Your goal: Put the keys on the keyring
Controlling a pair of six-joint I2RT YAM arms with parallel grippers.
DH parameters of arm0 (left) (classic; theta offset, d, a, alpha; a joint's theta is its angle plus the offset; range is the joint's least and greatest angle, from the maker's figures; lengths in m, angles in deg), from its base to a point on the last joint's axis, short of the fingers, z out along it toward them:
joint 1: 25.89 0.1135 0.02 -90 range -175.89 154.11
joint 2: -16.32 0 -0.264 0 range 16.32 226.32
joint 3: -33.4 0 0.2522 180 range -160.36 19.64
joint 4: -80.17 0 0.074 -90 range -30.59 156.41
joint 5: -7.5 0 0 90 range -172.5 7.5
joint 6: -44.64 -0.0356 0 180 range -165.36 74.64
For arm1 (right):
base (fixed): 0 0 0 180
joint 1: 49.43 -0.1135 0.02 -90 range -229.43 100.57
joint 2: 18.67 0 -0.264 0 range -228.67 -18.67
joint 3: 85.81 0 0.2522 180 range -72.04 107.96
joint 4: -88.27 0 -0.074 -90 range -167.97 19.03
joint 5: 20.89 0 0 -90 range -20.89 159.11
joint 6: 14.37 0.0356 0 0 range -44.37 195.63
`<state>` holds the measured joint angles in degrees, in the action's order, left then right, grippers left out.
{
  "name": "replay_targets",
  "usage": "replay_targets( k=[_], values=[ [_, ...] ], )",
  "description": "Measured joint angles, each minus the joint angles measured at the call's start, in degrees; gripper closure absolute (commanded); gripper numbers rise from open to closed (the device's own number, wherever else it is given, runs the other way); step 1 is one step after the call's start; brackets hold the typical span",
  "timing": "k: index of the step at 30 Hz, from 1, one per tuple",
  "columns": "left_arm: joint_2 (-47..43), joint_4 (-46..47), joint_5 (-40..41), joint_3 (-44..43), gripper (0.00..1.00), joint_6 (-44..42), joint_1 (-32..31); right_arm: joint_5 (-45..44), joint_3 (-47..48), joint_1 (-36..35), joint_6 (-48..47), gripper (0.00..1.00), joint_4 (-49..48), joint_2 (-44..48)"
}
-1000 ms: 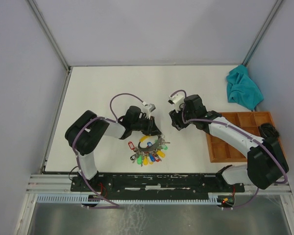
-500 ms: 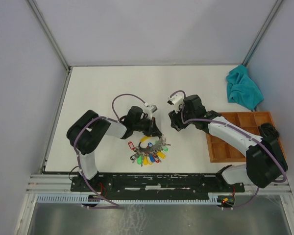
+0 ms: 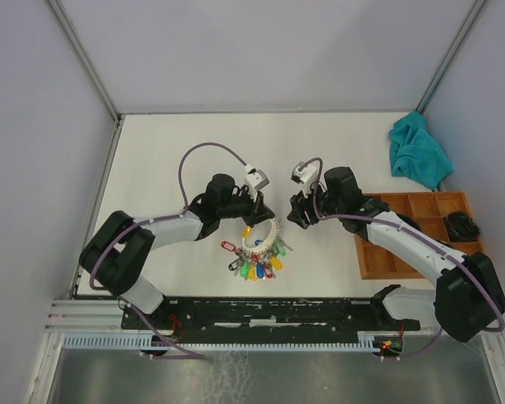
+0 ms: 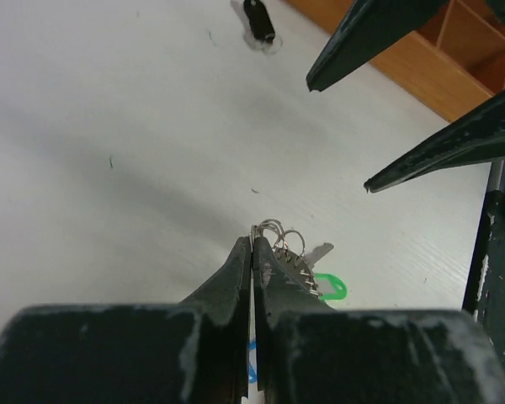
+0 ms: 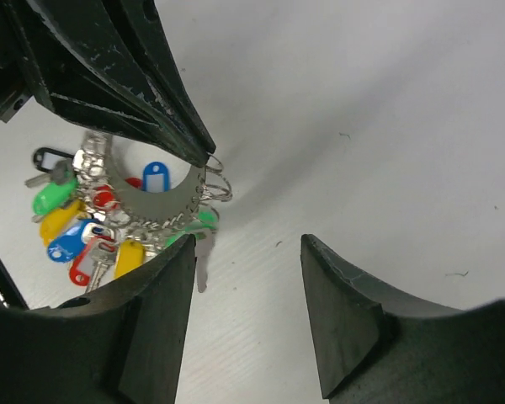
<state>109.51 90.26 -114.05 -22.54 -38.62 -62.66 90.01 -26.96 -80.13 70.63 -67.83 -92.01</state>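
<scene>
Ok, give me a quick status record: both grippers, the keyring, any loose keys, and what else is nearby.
left gripper: shut on the rim of the keyring
right gripper: open, empty, facing the keyring, not touching it
keyring: coloured tagged keys bunched on its near side
loose keys: one black key lies on the table, unheld; no other can be picked out
nearby: wooden tray to the right, by the right arm

A teal cloth (image 3: 418,153) was seen crumpled at the far right of the white table (image 3: 177,151). Nearer the bases, a wooden compartmented tray (image 3: 364,268) was laid, with a dark bundle (image 3: 461,224) kept in one right-hand compartment.
</scene>
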Motion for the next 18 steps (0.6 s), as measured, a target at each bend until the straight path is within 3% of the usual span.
replay_targets(
  k=[10,18],
  values=[
    [-12.41,3.93,-2.19,6.01,0.97,-13.57,0.00,5.66,-3.69,0.00,-1.73,0.40,-7.91,10.67],
    [-16.90,9.29,-5.81,11.52,0.97,-18.49,0.46,12.76,-7.41,-0.04,-7.63,0.42,-12.37,11.30]
  ],
)
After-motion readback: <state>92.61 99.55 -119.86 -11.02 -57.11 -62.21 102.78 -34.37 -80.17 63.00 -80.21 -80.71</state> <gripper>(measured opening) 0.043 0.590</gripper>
